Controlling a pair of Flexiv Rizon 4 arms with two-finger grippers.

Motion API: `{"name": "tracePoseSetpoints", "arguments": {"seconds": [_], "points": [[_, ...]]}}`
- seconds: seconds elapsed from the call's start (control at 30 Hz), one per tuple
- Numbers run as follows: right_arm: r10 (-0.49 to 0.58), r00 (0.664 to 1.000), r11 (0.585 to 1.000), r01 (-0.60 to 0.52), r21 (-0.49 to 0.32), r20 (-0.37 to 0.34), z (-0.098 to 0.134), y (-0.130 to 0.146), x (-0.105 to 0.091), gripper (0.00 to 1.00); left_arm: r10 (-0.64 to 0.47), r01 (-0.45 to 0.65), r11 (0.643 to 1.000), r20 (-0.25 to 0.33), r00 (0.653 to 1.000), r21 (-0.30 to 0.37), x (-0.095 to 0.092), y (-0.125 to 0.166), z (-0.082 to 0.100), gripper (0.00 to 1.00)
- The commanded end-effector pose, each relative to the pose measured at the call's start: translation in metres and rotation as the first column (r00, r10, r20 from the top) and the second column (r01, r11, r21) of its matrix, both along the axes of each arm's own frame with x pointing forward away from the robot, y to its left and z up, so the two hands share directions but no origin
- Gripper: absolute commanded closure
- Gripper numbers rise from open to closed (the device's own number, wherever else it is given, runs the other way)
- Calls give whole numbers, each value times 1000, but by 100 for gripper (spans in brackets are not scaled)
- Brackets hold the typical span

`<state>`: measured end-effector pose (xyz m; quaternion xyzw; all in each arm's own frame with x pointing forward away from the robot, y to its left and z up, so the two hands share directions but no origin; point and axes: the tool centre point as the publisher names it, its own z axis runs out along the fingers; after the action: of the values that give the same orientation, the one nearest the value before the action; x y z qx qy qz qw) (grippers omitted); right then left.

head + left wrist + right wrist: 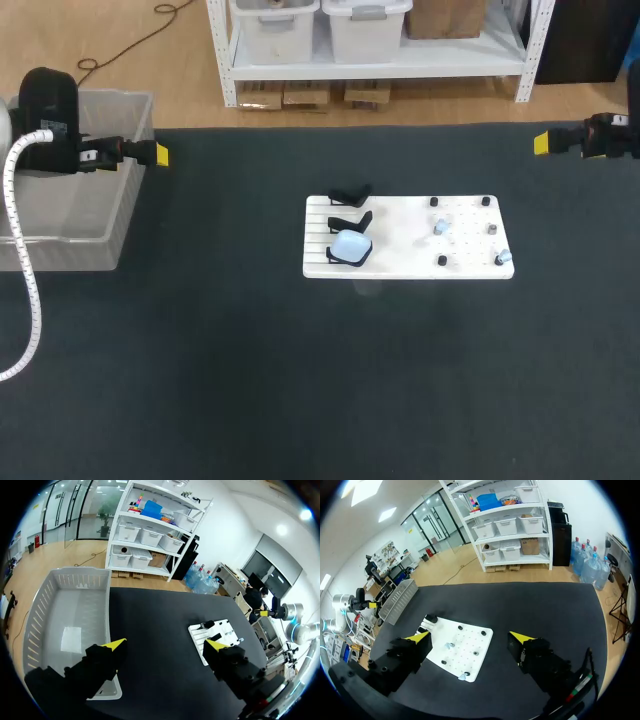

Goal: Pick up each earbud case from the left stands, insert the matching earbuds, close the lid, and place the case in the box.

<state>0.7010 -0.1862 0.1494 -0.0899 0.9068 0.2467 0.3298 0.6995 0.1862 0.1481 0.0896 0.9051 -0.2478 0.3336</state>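
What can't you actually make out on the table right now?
Earbud case, head view: too small to tell if its lid is open.
Earbuds on the board: too small to count or match.
Box, head view: cut by the edge, partly covered by the left arm.
Board, left wrist view: partly behind the left gripper.

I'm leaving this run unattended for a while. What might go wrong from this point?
The earbud case rests on a black stand; an off-centre grasp might knock it flat or shift the white board.
The earbuds are tiny and sit among black pegs; a clumsy pinch might flick one away.
The box stands far to the left of the board; a weak hold might drop the case on the way.
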Motion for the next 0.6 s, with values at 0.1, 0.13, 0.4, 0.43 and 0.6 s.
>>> {"name": "tracePoseSetpoints", "arguments": {"seconds": [0.1, 0.13, 0.4, 0.43, 0.6], "points": [[-1, 1000, 1000, 1, -1, -1, 0, 0, 0, 0, 3, -3, 1000, -5, 1000, 6, 0, -1, 1, 0], [-1, 1000, 1000, 1, -1, -1, 0, 0, 0, 0, 3, -3, 1000, -5, 1000, 6, 0, -1, 1, 0], [-1, 1000, 1000, 1, -1, -1, 0, 0, 0, 0, 3, -3, 1000, -5, 1000, 6, 0, -1, 1, 0], [-1, 1000, 1000, 1, -1, -1, 0, 0, 0, 0, 3, -3, 1000, -5, 1000, 6, 0, -1, 1, 0], [-1, 1000, 1000, 1, -1, -1, 0, 0, 0, 0, -31, 31, 1000, 16, 999, 4, -1, -6, 4, 0]]}}
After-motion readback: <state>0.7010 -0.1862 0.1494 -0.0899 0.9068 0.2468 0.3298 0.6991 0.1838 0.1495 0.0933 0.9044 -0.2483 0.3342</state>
